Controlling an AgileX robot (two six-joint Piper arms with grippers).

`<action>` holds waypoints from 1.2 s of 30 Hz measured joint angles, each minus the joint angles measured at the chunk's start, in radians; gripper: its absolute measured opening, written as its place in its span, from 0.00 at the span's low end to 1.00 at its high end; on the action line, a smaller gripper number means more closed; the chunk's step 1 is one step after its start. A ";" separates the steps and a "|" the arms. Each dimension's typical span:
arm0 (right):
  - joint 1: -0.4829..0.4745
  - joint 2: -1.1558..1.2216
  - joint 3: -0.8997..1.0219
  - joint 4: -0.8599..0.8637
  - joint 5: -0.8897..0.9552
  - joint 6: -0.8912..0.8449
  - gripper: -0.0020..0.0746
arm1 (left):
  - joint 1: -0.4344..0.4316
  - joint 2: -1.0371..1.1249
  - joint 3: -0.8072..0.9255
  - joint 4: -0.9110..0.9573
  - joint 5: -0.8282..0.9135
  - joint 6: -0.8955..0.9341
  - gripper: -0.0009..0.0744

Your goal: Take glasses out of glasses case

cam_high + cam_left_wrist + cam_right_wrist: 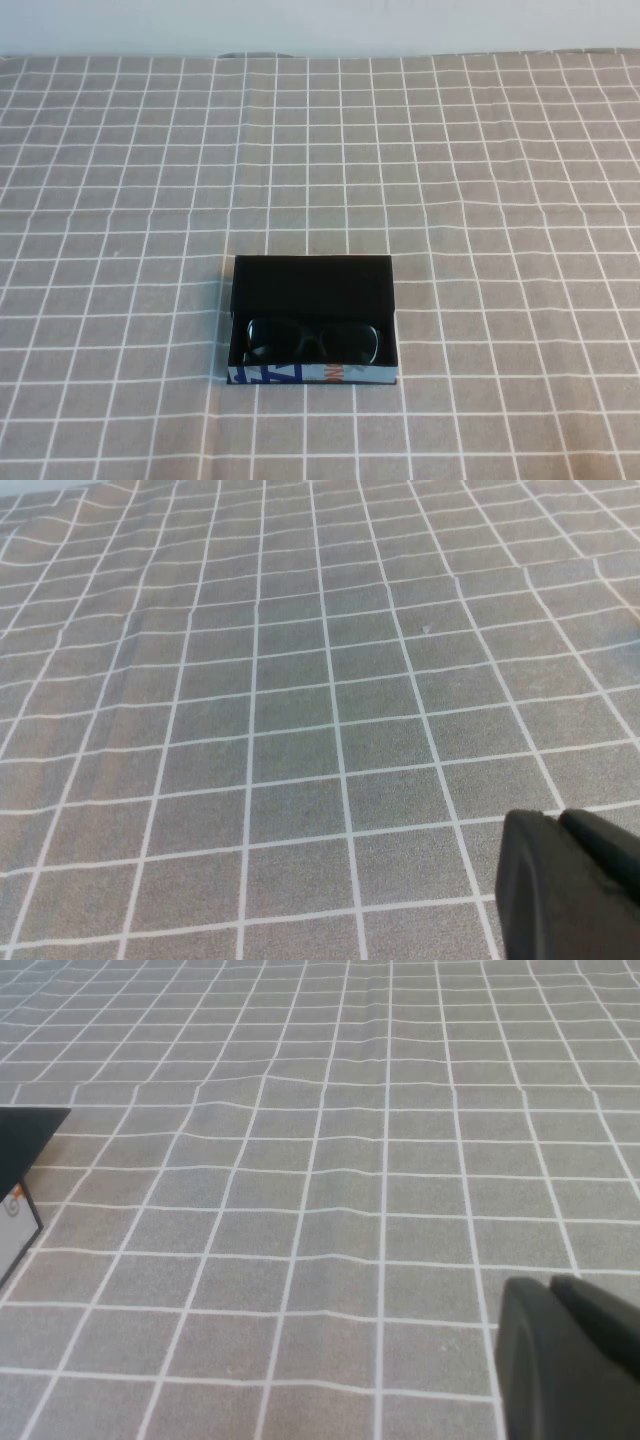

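The glasses case (313, 318) lies open on the table's near middle in the high view, its black lid folded back and its blue, white and orange front side facing me. The black glasses (312, 340) lie folded inside it, against the front wall. Neither arm shows in the high view. My left gripper (560, 818) is shut and empty over bare cloth in the left wrist view. My right gripper (550, 1285) is shut and empty in the right wrist view, well apart from a corner of the case (22, 1145) at that picture's edge.
A grey tablecloth with a white grid (480, 180) covers the whole table, with slight wrinkles. A pale wall runs along the far edge (320, 25). Nothing else stands on the cloth.
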 joint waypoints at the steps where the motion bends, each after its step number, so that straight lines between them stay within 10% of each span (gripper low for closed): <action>1: 0.000 0.000 0.000 0.000 0.000 0.000 0.00 | 0.000 0.000 0.000 0.000 0.000 0.000 0.01; 36: 0.000 0.000 0.000 0.030 -0.014 0.000 0.00 | 0.000 0.000 0.000 0.000 0.000 0.000 0.01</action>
